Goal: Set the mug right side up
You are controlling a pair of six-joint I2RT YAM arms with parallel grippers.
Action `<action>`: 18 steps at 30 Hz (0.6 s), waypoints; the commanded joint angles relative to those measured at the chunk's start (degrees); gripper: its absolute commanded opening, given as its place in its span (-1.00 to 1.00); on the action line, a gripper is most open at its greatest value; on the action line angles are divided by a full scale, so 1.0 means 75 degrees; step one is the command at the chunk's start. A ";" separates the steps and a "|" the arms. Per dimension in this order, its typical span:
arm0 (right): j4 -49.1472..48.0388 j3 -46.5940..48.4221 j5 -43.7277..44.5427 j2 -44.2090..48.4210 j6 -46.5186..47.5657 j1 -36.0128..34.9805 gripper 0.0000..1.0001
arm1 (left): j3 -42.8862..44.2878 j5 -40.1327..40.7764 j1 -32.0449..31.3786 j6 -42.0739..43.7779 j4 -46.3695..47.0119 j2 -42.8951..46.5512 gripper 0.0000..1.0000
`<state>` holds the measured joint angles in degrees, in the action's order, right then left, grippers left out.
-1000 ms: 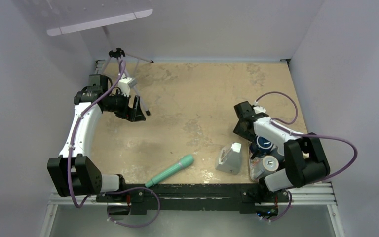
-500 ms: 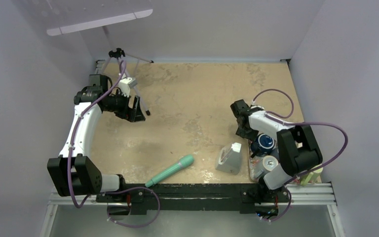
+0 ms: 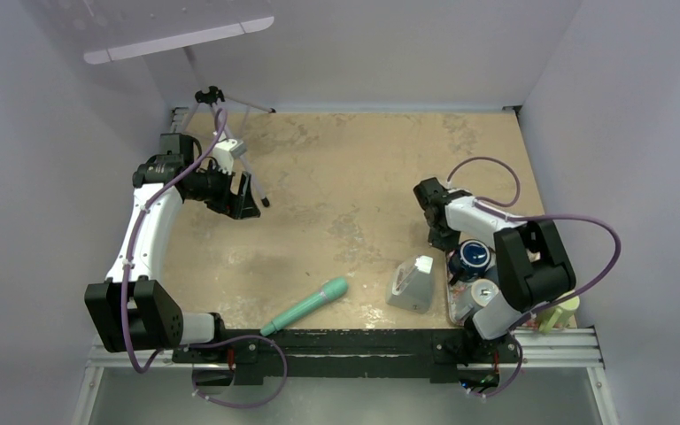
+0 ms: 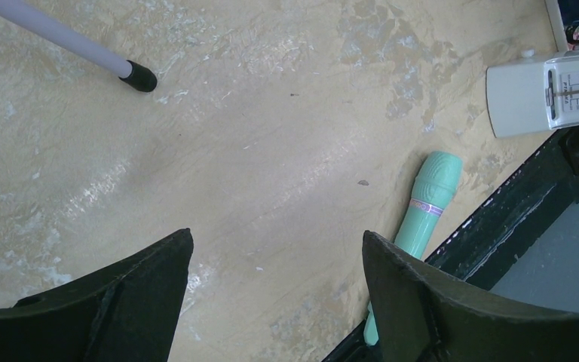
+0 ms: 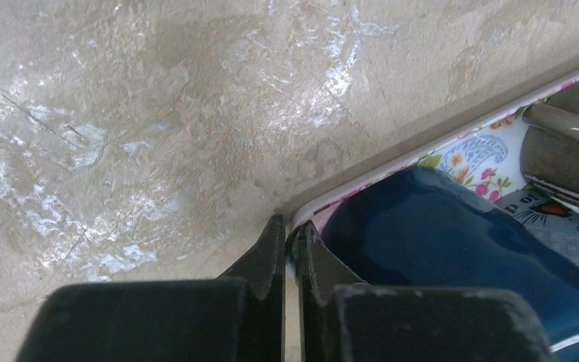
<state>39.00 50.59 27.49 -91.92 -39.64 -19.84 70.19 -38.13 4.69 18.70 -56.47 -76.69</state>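
The dark blue mug (image 3: 475,256) stands on the far end of a floral tray (image 3: 451,299) at the right. Its glossy wall (image 5: 452,226) fills the lower right of the right wrist view, and I cannot tell which end is up. My right gripper (image 3: 445,237) (image 5: 292,235) is at the tray's far left corner, shut on the tray's thin white rim (image 5: 437,154) just beside the mug. My left gripper (image 3: 250,200) (image 4: 275,240) hangs open over bare table at the far left, with nothing between its fingers.
A teal handled tool (image 3: 305,306) (image 4: 430,196) lies near the front edge. A white wedge-shaped box (image 3: 412,283) (image 4: 543,98) stands left of the tray. Grey cylinders (image 3: 478,297) (image 5: 565,143) lie on the tray. A small tripod (image 3: 217,102) stands at the back left.
My right gripper has shifted slightly along the tray's corner and closed from half open to shut on the rim. The left arm has not moved.
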 commanded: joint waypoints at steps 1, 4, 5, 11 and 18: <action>-0.1096 0.0462 -0.0904 -0.0465 0.0808 -0.0138 -1.00 | 0.0285 -0.0009 -0.0030 0.0161 0.0018 0.0079 0.71; -0.1172 0.0781 -0.0926 -0.0699 0.1024 -0.0212 -1.00 | 0.0297 0.0030 -0.0037 0.0221 -0.0023 0.0113 0.72; -0.1214 0.0870 -0.0932 -0.0745 0.1105 -0.0233 -1.00 | 0.0297 0.0049 -0.0034 0.0250 -0.0038 0.0119 0.71; -0.1584 0.1307 -0.1042 -0.0975 0.1480 -0.0327 -1.00 | 0.0284 0.0095 -0.0036 0.0247 -0.0053 0.0138 0.71; -0.1929 0.1552 -0.1209 -0.1039 0.1870 -0.0323 -1.00 | 0.0297 0.0162 -0.0036 0.0284 -0.0098 0.0140 0.72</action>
<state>39.42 58.83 25.45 -98.74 -30.00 -20.99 70.19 -37.01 4.69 19.33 -56.75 -76.69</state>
